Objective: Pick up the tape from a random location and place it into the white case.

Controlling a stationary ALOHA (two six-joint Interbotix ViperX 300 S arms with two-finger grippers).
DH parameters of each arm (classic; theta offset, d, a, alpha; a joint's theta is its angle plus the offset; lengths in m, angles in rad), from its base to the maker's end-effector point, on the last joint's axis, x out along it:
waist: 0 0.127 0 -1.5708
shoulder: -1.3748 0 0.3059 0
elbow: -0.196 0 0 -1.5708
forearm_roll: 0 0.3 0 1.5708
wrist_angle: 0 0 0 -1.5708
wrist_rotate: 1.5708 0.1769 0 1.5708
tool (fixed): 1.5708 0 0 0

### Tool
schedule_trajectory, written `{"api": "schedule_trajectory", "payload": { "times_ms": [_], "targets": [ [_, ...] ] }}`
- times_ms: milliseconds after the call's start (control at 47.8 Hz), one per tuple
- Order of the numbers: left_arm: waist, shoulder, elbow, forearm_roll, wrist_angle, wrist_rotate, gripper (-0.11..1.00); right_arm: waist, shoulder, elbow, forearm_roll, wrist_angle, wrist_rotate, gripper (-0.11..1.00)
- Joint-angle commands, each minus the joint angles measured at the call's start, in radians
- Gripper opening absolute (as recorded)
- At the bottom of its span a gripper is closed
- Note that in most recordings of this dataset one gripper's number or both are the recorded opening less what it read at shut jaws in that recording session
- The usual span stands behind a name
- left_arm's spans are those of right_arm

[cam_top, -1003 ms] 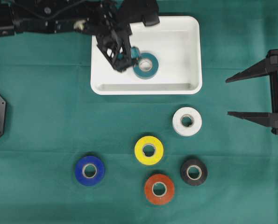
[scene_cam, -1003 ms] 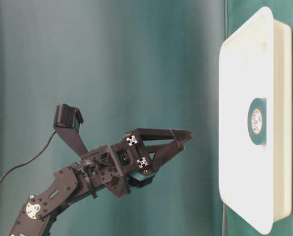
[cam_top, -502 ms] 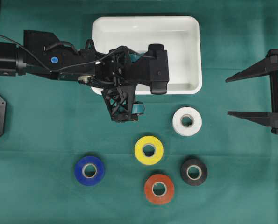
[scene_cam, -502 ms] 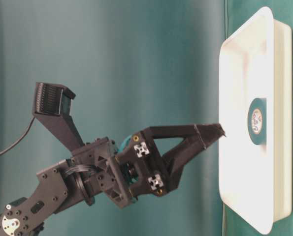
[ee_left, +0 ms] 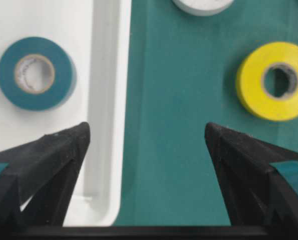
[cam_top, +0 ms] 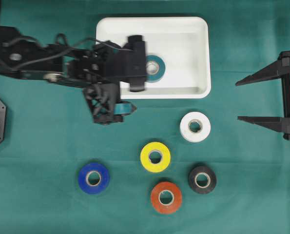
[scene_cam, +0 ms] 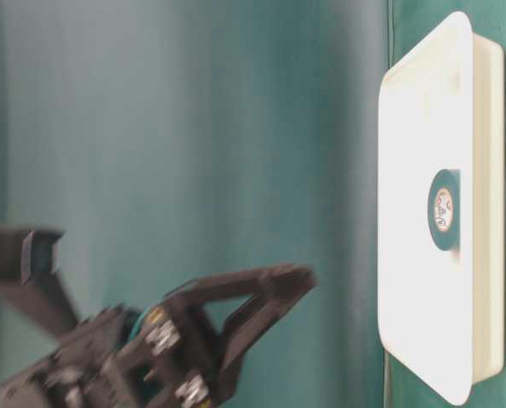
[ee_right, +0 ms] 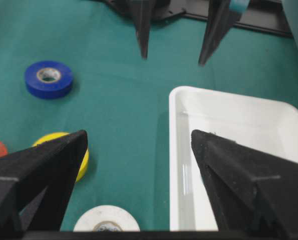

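Teal tape (cam_top: pixel 154 68): lying flat inside the white case (cam_top: pixel 198 53), near the centre, partly hidden overhead by the left arm's camera mount; seen clear of both fingers in the left wrist view (ee_left: pixel 36 73).
Left gripper (cam_top: pixel 110 109): jaws spread wide, nothing held; positioned over the green cloth (cam_top: pixel 47 141) just outside the case's near-left corner; blurred in the table-level view (scene_cam: pixel 261 297).
Right gripper (cam_top: pixel 249 100): jaws spread wide, nothing held; parked at the right edge, well apart from case and rolls.
Loose rolls on cloth: white tape (cam_top: pixel 195 126), yellow tape (cam_top: pixel 155 157), blue tape (cam_top: pixel 93 178), red tape (cam_top: pixel 166 197), black tape (cam_top: pixel 202 179); all lying flat, none touching.
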Motion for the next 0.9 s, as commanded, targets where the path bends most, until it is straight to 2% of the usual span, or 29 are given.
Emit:
{"api": "schedule_trajectory", "payload": {
  "times_ms": [0, 502, 878],
  "targets": [
    [0.0, -0.083, 0.023, 0.002, -0.029, -0.002, 0.97, -0.002, 0.003, -0.028, 0.0, -0.002, 0.003, 0.9],
    [0.0, -0.469, 0.307, 0.002, -0.186, 0.002, 0.97, -0.002, 0.0, -0.029, -0.002, 0.006, 0.003, 0.9],
    [0.0, -0.693, 0.44, 0.002, -0.167, 0.003, 0.97, -0.002, -0.002, -0.031, -0.002, 0.006, 0.003, 0.9]
  ]
}}
